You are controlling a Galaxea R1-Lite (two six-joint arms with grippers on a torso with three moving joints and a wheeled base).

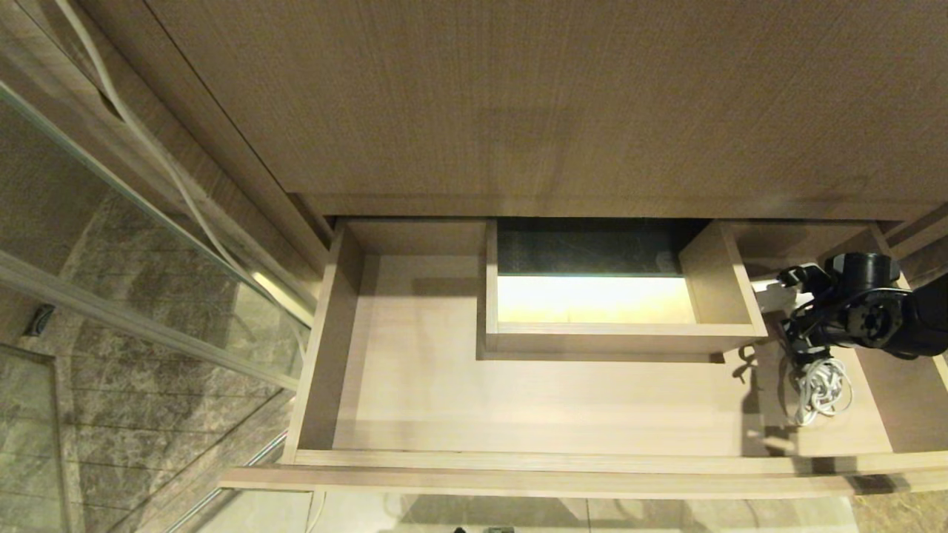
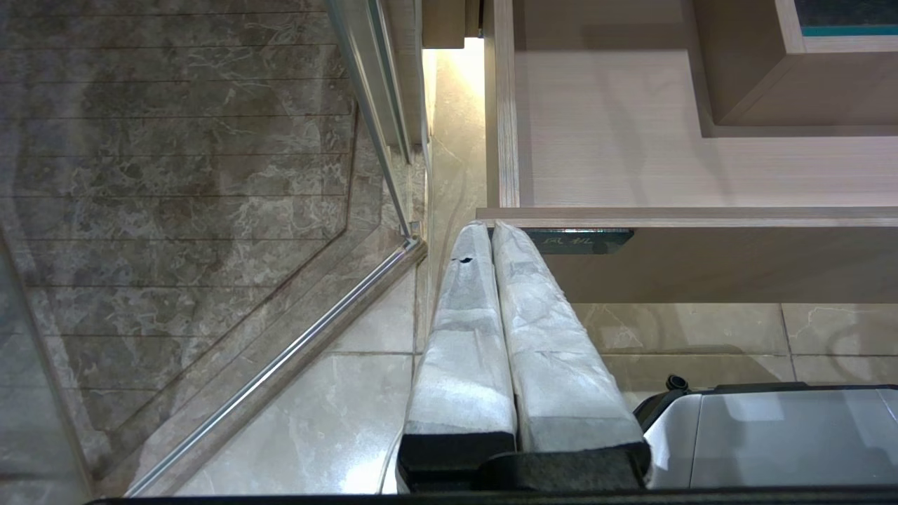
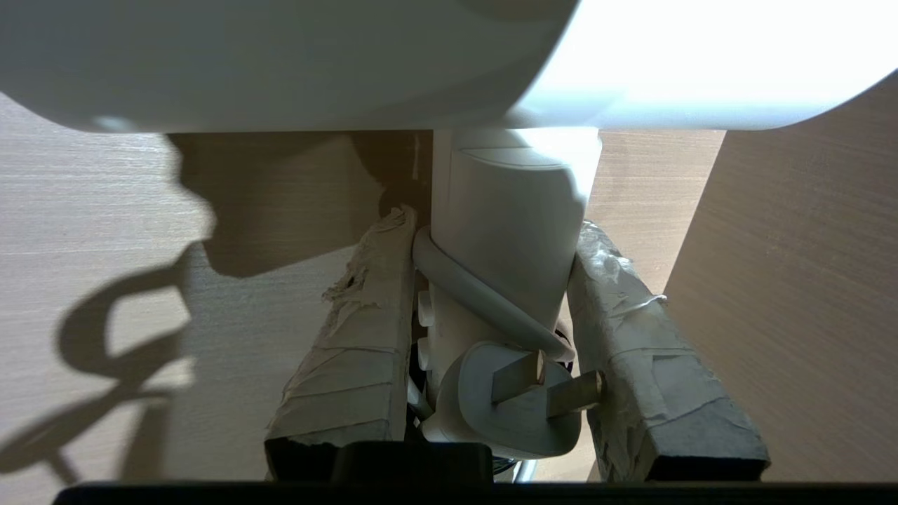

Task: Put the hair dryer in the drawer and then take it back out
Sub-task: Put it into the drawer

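**Hair dryer gripped at the right end of the open drawer**

The right gripper (image 3: pixel 491 337) is clamping the hair dryer (image 3: pixel 512 210) by its handle, padded fingers (image 3: pixel 358 351) pressing on both sides, with the cord wrapped round the handle and the plug (image 3: pixel 519 400) lying between the fingers. In the head view this gripper (image 1: pixel 803 300) is working at the right end of the drawer (image 1: pixel 415 392), which is standing pulled out, the coiled white cord (image 1: pixel 820 389) lying below it on the drawer floor.

Judgement: whether this is the lowering or the lifting stage cannot be told. Either way, any travel the dryer still has to make needs to be straight up or down.

Obstructions: the boxed cut-out (image 1: pixel 615 337) is sitting just beside the gripper, the drawer's right wall is near on the other side, and the coiled cord may be snagging.

The left gripper (image 2: pixel 501 330) is parked outside the drawer front, fingers together, empty, beside a glass partition (image 2: pixel 372 105).
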